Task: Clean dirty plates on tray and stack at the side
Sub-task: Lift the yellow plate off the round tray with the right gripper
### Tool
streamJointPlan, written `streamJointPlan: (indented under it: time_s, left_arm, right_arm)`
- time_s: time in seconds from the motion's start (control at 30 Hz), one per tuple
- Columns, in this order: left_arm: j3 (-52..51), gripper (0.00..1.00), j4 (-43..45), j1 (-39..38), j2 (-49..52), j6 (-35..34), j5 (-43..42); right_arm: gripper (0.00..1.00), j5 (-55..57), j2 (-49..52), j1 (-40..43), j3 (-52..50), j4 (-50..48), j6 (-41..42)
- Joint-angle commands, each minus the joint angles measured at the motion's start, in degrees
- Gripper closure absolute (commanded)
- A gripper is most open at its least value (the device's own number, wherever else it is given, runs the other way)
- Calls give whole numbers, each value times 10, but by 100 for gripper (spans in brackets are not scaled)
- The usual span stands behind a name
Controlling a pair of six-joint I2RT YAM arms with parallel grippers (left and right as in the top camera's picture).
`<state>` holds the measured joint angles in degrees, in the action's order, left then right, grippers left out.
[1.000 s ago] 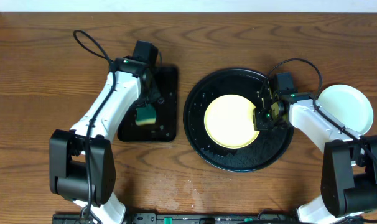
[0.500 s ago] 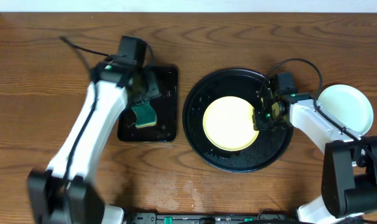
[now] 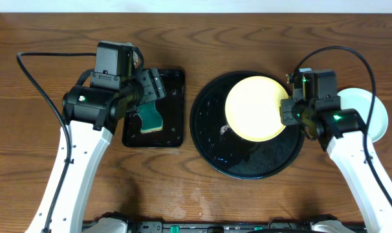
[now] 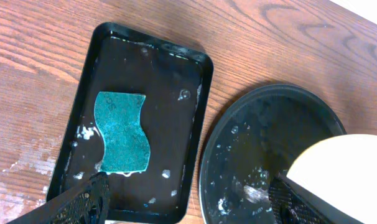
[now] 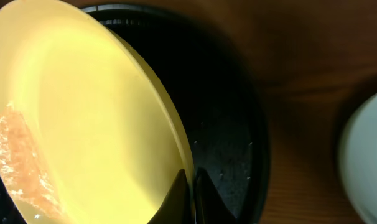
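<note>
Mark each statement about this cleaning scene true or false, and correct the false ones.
1. The sponge lies in the small tray. True.
2. The left claw is holding the sponge. False: it is open above the small tray, and the sponge lies free.
3. The right claw grips the yellow plate by its rim. True.
4. The yellow plate lies flat in the round tray. False: it is held tilted above that tray.
5. A pale plate sits inside the round tray. False: it sits outside, to the right of it.
</note>
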<state>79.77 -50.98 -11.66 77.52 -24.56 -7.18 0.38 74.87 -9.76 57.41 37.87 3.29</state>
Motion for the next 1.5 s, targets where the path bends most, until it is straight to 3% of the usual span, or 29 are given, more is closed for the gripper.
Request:
streamJointPlan:
  time_s: [0.0,0.23,0.47,0.73,1.03,1.47]
  left_arm:
    - [8,18,-2,3,0,5,-1]
    - [8,18,-2,3,0,5,-1]
    - [8,17,-2,3,0,5,-1]
    - [8,17,-2,3,0,5,-1]
    - [8,17,-2,3,0,5,-1]
    - [8,17,-2,3,0,5,-1]
  right_arm:
    - [99,18,-28,-1,9,-6,-22]
    - [99,63,-47,-33,9,-10,-50]
    - [99,297,-48,-141,9,-4,-68]
    - [99,445,-48,-265,9,-9,-91]
    - [99,565,-48,-365,9,-10,-103]
    - [99,641,-48,-443,9,-10,-122]
